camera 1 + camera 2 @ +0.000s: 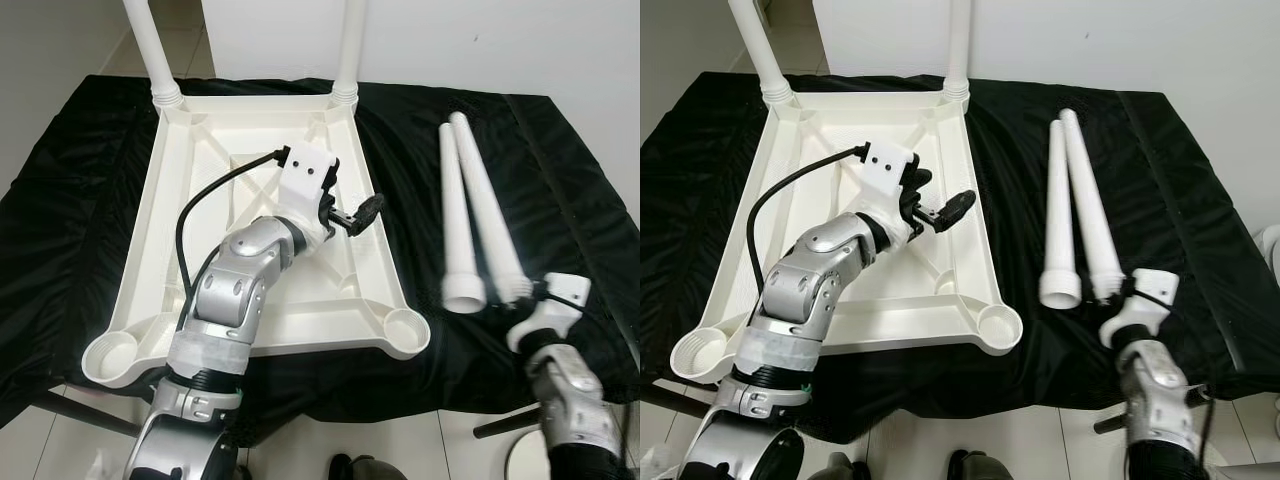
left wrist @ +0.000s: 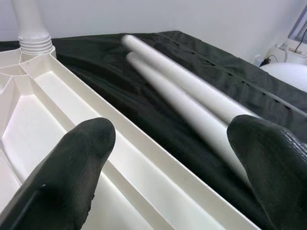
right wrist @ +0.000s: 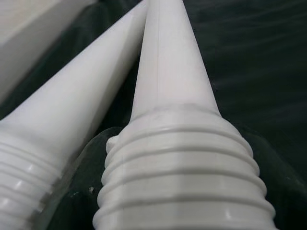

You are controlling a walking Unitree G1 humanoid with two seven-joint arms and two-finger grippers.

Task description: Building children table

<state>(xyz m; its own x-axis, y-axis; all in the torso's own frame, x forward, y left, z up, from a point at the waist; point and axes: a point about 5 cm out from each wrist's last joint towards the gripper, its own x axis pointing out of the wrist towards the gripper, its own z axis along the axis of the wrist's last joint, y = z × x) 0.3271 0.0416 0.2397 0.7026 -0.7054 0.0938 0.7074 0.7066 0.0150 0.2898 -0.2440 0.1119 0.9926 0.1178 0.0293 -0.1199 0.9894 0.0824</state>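
on black cloth (image 1: 90, 170): two loose legs (image 1: 478, 215), left gripper (image 1: 358, 215) spread wide, right gripper (image 1: 522, 291) unclear.

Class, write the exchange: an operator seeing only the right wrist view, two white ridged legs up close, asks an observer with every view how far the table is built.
Operator: How many legs are fitted?
Observer: Two white plastic legs stand in the far corners of the upturned white plastic tabletop.
Operator: And the near corners?
Observer: Both near sockets are empty.
Operator: Where is the left hand?
Observer: The left hand hovers open above the tabletop's right rim.
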